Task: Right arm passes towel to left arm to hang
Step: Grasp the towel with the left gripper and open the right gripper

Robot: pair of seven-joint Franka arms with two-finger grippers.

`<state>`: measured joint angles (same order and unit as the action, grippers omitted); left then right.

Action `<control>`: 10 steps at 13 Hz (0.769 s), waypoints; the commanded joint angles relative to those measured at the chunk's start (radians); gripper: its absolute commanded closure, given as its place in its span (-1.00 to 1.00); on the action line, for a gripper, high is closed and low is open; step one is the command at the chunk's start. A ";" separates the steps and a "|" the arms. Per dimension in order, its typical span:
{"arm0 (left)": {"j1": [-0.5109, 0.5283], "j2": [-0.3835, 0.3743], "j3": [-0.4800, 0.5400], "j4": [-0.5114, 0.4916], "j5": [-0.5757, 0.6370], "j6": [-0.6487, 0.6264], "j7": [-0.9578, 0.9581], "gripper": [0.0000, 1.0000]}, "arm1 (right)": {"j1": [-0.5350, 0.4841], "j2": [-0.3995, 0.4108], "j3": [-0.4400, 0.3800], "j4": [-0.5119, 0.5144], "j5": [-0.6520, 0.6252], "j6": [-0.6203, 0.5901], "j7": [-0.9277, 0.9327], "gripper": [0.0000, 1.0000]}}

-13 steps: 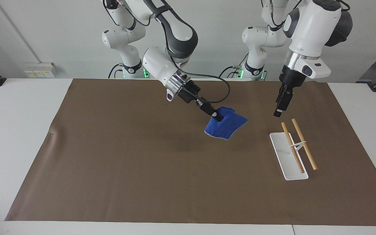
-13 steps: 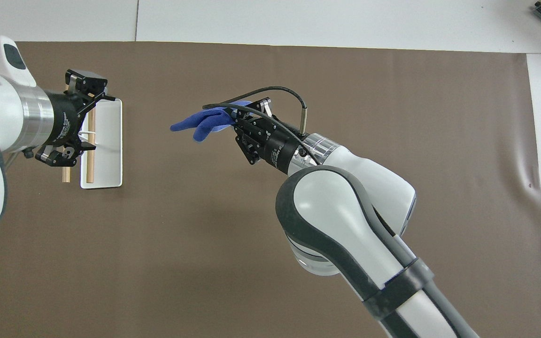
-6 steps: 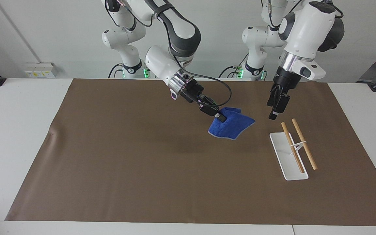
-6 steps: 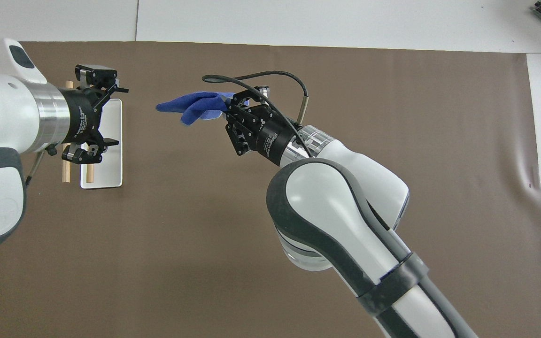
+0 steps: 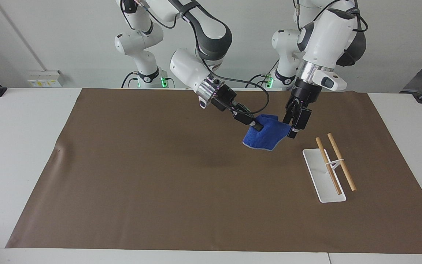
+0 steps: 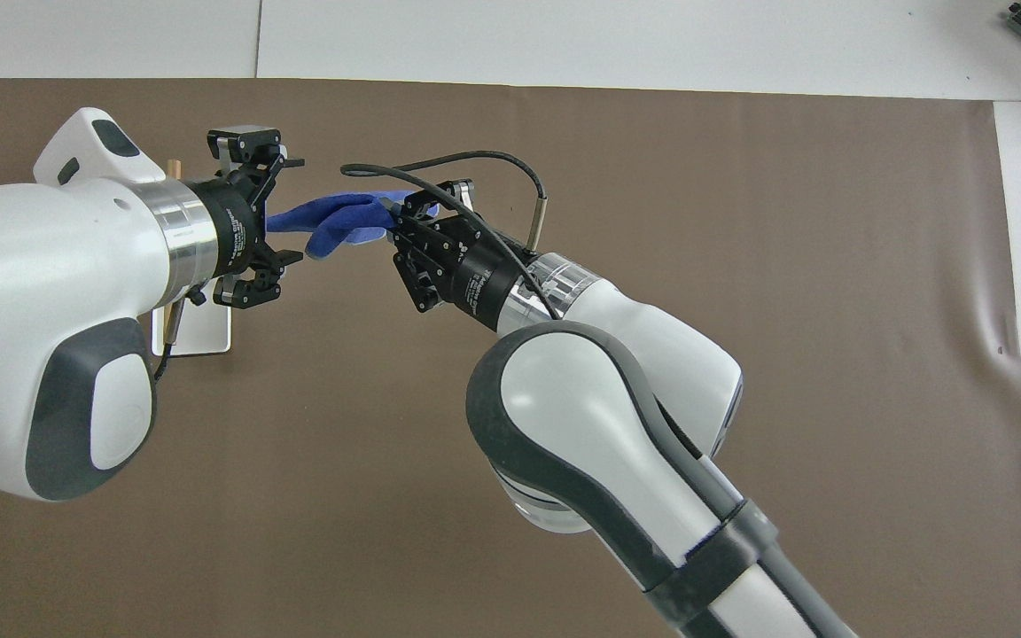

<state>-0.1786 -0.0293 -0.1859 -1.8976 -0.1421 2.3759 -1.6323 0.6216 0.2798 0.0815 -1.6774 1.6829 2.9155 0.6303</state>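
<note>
My right gripper (image 5: 255,126) is shut on the blue towel (image 5: 266,136) and holds it up in the air over the brown mat (image 5: 159,176). The towel hangs out from the fingers toward the left arm's end of the table. It also shows in the overhead view (image 6: 333,221), held by the right gripper (image 6: 395,213). My left gripper (image 5: 293,126) is open at the towel's free end. In the overhead view its fingers stand wide apart on either side of that end (image 6: 284,213).
A white rack base (image 5: 315,165) carrying two wooden rods (image 5: 341,161) stands on the mat toward the left arm's end, below and beside the left gripper. In the overhead view the left arm covers most of it (image 6: 205,335).
The right gripper carried the towel toward the left arm's end and a little higher. The left gripper swung from over the rack to the towel's free end, still open.
</note>
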 commanded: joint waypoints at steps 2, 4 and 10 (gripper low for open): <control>0.001 -0.031 0.005 -0.051 -0.014 0.048 -0.004 -0.70 | -0.006 0.021 0.009 0.031 0.008 0.022 -0.012 1.00; 0.005 -0.027 0.005 -0.049 -0.014 0.068 0.008 -0.37 | -0.006 0.021 0.009 0.030 0.009 0.022 -0.012 1.00; 0.007 -0.024 0.005 -0.049 -0.014 0.088 0.031 0.68 | -0.010 0.021 0.009 0.030 0.009 0.022 -0.012 1.00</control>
<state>-0.1761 -0.0294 -0.1816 -1.9153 -0.1422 2.4365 -1.6272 0.6203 0.2842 0.0813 -1.6739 1.6830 2.9176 0.6302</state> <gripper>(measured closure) 0.771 0.960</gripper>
